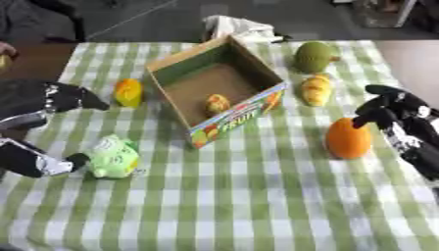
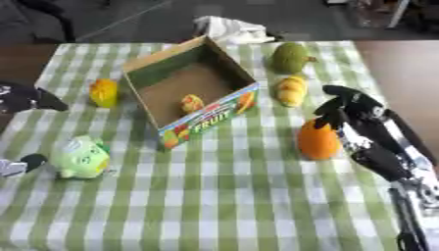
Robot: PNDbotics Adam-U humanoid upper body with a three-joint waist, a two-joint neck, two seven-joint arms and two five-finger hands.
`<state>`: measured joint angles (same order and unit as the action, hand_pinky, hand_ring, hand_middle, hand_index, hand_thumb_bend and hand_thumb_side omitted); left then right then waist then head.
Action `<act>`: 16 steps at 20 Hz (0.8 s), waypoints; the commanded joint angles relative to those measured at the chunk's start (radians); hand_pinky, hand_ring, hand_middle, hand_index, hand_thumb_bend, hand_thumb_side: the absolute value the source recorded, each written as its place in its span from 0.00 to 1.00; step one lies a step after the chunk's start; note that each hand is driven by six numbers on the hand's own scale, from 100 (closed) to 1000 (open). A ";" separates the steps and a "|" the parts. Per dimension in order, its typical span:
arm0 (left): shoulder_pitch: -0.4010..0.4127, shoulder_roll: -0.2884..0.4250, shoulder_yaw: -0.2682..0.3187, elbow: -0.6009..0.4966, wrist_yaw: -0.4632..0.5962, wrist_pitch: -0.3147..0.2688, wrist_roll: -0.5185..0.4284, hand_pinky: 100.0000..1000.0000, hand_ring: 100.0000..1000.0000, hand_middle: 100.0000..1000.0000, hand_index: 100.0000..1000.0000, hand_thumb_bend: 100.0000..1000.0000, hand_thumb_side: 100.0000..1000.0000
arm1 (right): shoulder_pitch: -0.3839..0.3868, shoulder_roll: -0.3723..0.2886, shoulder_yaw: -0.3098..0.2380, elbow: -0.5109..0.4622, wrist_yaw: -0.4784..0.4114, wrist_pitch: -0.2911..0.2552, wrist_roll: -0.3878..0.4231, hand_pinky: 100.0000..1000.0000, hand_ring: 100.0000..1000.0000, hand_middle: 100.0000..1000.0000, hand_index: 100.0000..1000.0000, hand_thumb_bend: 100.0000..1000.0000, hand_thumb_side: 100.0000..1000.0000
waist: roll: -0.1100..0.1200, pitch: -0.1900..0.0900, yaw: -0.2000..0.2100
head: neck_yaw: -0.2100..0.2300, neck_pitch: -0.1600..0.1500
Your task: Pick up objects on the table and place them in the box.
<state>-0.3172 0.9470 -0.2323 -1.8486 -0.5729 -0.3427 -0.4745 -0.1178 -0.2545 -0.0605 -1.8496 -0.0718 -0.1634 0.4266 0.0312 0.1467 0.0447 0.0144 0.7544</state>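
A cardboard box (image 1: 219,83) stands open on the green-checked table (image 1: 257,196), with one small yellow-orange piece (image 1: 217,104) inside it. Right of the box lie a green fruit (image 1: 312,56), a yellow fruit (image 1: 316,89) and an orange fruit (image 1: 348,138); the right hand (image 2: 347,112) hovers near the orange fruit, fingers curled beside it, not closed around it. Left of the box sit a yellow-orange fruit (image 1: 129,92) and a light green toy (image 1: 114,157); the left hand (image 1: 43,100) is spread above the table near the toy, not touching it

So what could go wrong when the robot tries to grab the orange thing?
The right hand is right beside the round orange fruit, so a bump might roll it away across the table. The box sits at an angle with tall walls, so a carried fruit might clip its rim. The light green toy near the left hand could get nudged too.
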 commanded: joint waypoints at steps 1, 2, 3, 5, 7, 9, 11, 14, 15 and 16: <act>-0.022 -0.003 -0.019 0.043 -0.059 -0.028 0.000 0.79 0.77 0.78 0.93 0.28 0.38 | -0.010 -0.013 -0.001 -0.011 -0.005 -0.002 0.003 0.68 0.53 0.56 0.86 0.00 0.41 | -0.001 -0.012 -0.002 | 0.004 -0.008; -0.025 -0.012 -0.027 0.059 -0.077 -0.034 0.002 0.79 0.77 0.78 0.93 0.28 0.38 | -0.010 -0.012 -0.001 -0.011 -0.005 -0.002 0.003 0.68 0.53 0.56 0.86 0.00 0.41 | -0.001 -0.012 -0.002 | 0.005 -0.008; -0.028 -0.021 -0.033 0.076 -0.095 -0.038 0.007 0.79 0.77 0.78 0.93 0.28 0.38 | -0.010 -0.012 0.000 -0.012 -0.005 -0.001 0.003 0.68 0.53 0.56 0.86 0.00 0.41 | -0.001 -0.012 -0.003 | 0.006 -0.008; -0.034 -0.040 -0.044 0.111 -0.131 -0.044 0.018 0.79 0.77 0.78 0.93 0.29 0.38 | -0.010 -0.011 0.000 -0.012 -0.006 -0.001 0.004 0.68 0.53 0.56 0.86 0.00 0.41 | -0.001 -0.012 -0.004 | 0.007 -0.007; -0.040 -0.058 -0.053 0.148 -0.167 -0.049 0.031 0.79 0.77 0.78 0.93 0.28 0.38 | -0.010 -0.010 0.001 -0.012 -0.006 -0.001 0.005 0.68 0.53 0.56 0.86 0.00 0.41 | -0.002 -0.012 -0.006 | 0.009 -0.008; -0.045 -0.077 -0.061 0.182 -0.203 -0.055 0.048 0.79 0.77 0.78 0.93 0.28 0.38 | -0.011 -0.009 0.001 -0.013 -0.006 -0.001 0.005 0.68 0.53 0.56 0.86 0.00 0.41 | -0.002 -0.012 -0.007 | 0.010 -0.007; -0.049 -0.090 -0.068 0.211 -0.241 -0.063 0.067 0.79 0.77 0.78 0.93 0.29 0.38 | -0.011 -0.008 0.001 -0.013 -0.007 0.000 0.007 0.68 0.53 0.56 0.86 0.00 0.41 | -0.003 -0.012 -0.008 | 0.012 -0.006; -0.051 -0.103 -0.075 0.240 -0.293 -0.076 0.095 0.79 0.77 0.78 0.93 0.29 0.38 | -0.011 -0.008 0.001 -0.013 -0.007 0.000 0.008 0.68 0.53 0.56 0.86 0.00 0.41 | -0.003 -0.012 -0.009 | 0.014 -0.005; -0.051 -0.106 -0.077 0.247 -0.306 -0.080 0.104 0.79 0.77 0.78 0.93 0.29 0.38 | -0.011 -0.008 0.001 -0.013 -0.007 0.000 0.009 0.68 0.53 0.56 0.86 0.00 0.41 | -0.003 -0.012 -0.009 | 0.014 -0.005; -0.051 -0.108 -0.078 0.252 -0.315 -0.083 0.111 0.79 0.77 0.78 0.93 0.29 0.38 | -0.011 -0.008 0.001 -0.013 -0.007 0.000 0.009 0.68 0.53 0.56 0.86 0.00 0.41 | -0.003 -0.012 -0.009 | 0.014 -0.005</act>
<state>-0.3527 0.8208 -0.3171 -1.5980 -0.8699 -0.4219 -0.3774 -0.1186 -0.2514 -0.0597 -1.8496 -0.0727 -0.1627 0.4347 0.0287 0.1467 0.0360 0.0252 0.7545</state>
